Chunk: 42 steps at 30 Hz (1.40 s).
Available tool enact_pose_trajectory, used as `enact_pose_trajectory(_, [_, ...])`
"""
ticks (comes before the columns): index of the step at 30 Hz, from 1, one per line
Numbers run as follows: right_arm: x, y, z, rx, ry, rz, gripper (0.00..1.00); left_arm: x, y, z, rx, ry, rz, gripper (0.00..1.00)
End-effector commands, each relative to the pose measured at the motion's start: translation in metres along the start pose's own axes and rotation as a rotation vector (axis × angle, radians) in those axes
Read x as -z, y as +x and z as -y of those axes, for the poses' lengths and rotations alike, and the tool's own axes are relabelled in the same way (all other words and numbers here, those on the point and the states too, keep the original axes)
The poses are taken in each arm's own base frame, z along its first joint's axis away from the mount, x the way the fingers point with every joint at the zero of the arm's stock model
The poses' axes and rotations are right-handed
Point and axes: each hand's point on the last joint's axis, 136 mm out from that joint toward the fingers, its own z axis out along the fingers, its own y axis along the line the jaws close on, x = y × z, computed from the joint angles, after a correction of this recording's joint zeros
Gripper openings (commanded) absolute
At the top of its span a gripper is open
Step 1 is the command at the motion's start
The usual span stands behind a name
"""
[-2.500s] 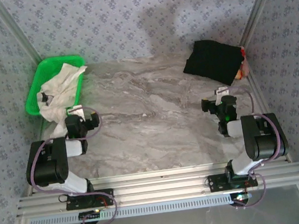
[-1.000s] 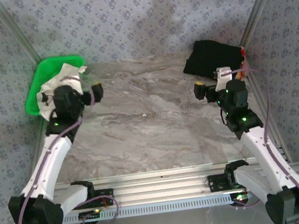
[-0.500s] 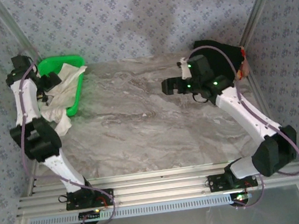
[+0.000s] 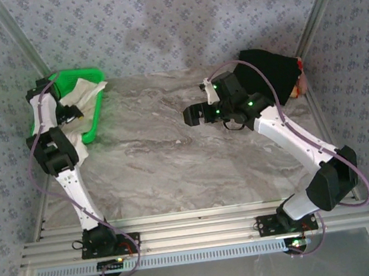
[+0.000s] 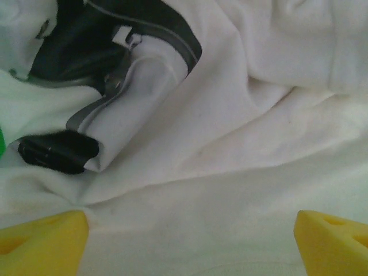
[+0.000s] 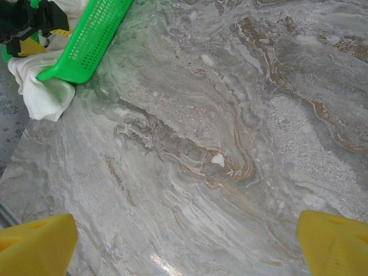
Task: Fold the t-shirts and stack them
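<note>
Left pincer (image 5: 184, 244) moved close over off-white shirt (image 5: 230, 144), spread wide (right pincer (image 6: 185, 238) too).

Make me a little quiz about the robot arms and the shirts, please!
1. True or false: the black shirt lies inside the green basket.
2. What is right under the left gripper? A the white shirt, B the black shirt, C a shoe.
3. Fill the gap: the right gripper is ___ and holds nothing.
Key: 1 false, it lies on the table; 2 A; 3 open.
</note>
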Motion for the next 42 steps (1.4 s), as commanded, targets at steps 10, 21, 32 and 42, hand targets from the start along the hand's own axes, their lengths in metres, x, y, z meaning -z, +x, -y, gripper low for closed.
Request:
enact_pose_trajectory(10, [0.024,-0.018,-0.013,0.001,-0.021,0.053,1.0,0.012,0.029,-0.004,-0.002,0.016,-0.131,0.21])
enact_pose_trajectory(21, [0.034,-0.032,-0.006,-0.012,0.018,0.152,1.0,0.163,-0.023,0.039,0.051,0.323,0.249,0.0])
enact_pose_trajectory(32, [0.023,-0.03,0.002,-0.045,0.024,0.173,1.0,0.253,-0.026,0.033,0.101,0.423,0.396,0.1])
enact_pose_trajectory(42, [0.024,-0.017,-0.003,-0.046,-0.019,0.141,1.0,0.114,-0.011,-0.006,0.141,0.082,0.115,0.77])
